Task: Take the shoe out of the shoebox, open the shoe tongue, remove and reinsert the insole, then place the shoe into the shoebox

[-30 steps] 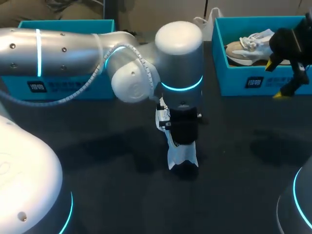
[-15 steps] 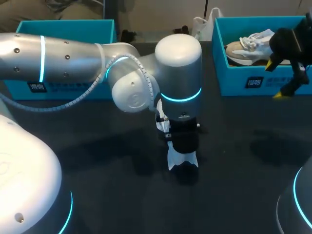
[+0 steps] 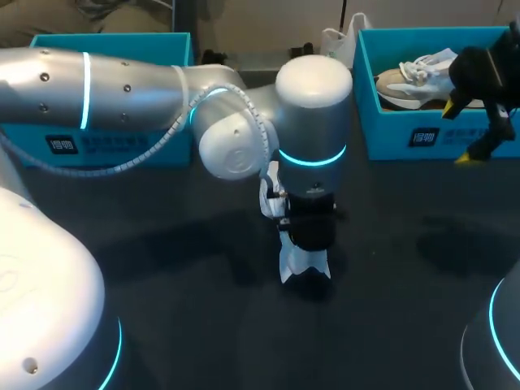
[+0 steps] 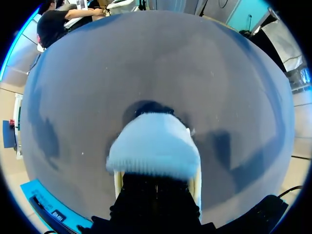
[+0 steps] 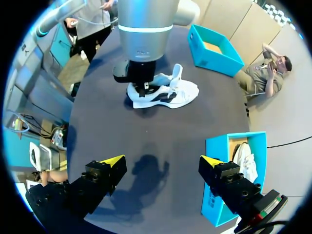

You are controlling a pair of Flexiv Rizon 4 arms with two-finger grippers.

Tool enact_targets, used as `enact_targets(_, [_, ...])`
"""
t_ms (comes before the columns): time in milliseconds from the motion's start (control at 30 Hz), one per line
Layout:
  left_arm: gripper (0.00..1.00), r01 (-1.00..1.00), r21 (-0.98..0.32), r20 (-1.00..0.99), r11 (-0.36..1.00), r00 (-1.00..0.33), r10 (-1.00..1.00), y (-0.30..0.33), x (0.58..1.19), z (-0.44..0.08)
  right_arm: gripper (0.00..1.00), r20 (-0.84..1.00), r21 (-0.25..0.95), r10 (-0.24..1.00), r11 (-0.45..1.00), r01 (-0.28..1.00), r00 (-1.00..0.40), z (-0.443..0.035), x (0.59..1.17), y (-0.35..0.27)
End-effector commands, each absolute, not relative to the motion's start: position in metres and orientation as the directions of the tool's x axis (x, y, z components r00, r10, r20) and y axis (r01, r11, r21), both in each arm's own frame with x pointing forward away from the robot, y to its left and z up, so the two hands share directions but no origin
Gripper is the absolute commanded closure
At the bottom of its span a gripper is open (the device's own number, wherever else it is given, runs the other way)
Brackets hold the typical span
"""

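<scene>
A white shoe point(image 3: 302, 264) with black trim lies on the dark table at mid-table. My left gripper point(image 3: 307, 244) stands straight down onto it, its wrist hiding most of the shoe. In the left wrist view a white, rib-edged part of the shoe point(image 4: 153, 144) sits right at my left gripper point(image 4: 156, 178), which is shut on it; which part cannot be told. The right wrist view shows the shoe point(image 5: 170, 92) upright on its sole under the left arm. My right gripper point(image 5: 163, 161) hangs open and empty, high at the table's right point(image 3: 459, 134).
A teal shoebox point(image 3: 422, 138) at the back right holds a second, beige-and-white shoe point(image 3: 410, 77). It lies beside the right gripper, the box point(image 5: 219, 195) with its shoe point(image 5: 243, 161). Another teal box point(image 3: 106, 142) stands at the back left, behind the left arm.
The left arm's wrist and elbow have shifted slightly to the right; the shoe's visible end stays where it was. The right arm has not moved.
</scene>
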State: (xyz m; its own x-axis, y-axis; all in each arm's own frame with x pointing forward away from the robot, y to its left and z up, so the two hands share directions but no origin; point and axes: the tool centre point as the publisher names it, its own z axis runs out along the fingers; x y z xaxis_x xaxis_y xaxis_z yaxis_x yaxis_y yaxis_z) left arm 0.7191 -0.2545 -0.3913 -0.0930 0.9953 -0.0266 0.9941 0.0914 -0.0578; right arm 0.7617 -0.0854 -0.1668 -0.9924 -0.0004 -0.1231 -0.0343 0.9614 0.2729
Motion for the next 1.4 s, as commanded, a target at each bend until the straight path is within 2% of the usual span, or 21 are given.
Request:
enact_targets(33, [1.0,0.996,-0.027,-0.019,0.086,-0.086,0.996,-0.248,0.728,-0.378,0.0,-0.12,0.27,0.0,0.962,-0.033,-0.993,-0.167,0.763,-0.084])
enact_targets(233, [1.0,0.992,0.066,-0.043,0.103,-0.1,0.994,-0.248,0.741,-0.398,0.0,-0.12,0.27,0.0,0.962,-0.033,-0.993,-0.167,0.763,-0.084])
enact_targets(567, [1.0,0.988,0.1,-0.031,0.114,-0.112,0.993,-0.248,0.743,-0.417,0.0,-0.12,0.27,0.0,0.962,-0.033,-0.993,-0.167,0.763,-0.084])
enact_targets(900, [1.0,0.959,0.261,0.001,0.11,-0.114,0.994,-0.236,0.755,-0.37,0.0,-0.12,0.27,0.0,0.962,-0.033,-0.993,-0.167,0.763,-0.084])
enact_targets(1333, [1.0,0.943,0.3,-0.029,0.143,-0.141,0.99,-0.231,0.777,-0.339,0.0,-0.12,0.27,0.0,0.962,-0.033,-0.993,-0.167,0.763,-0.084])
enact_targets(1367, [0.96,0.942,0.304,-0.026,0.143,-0.142,0.989,-0.232,0.778,-0.339,0.0,-0.12,0.27,0.0,0.962,-0.033,-0.993,-0.167,0.763,-0.084])
enact_targets(1400, [0.6,0.94,0.307,-0.027,0.146,-0.145,0.989,-0.232,0.779,-0.339,0.0,-0.12,0.27,0.0,0.962,-0.033,-0.993,-0.167,0.763,-0.084])
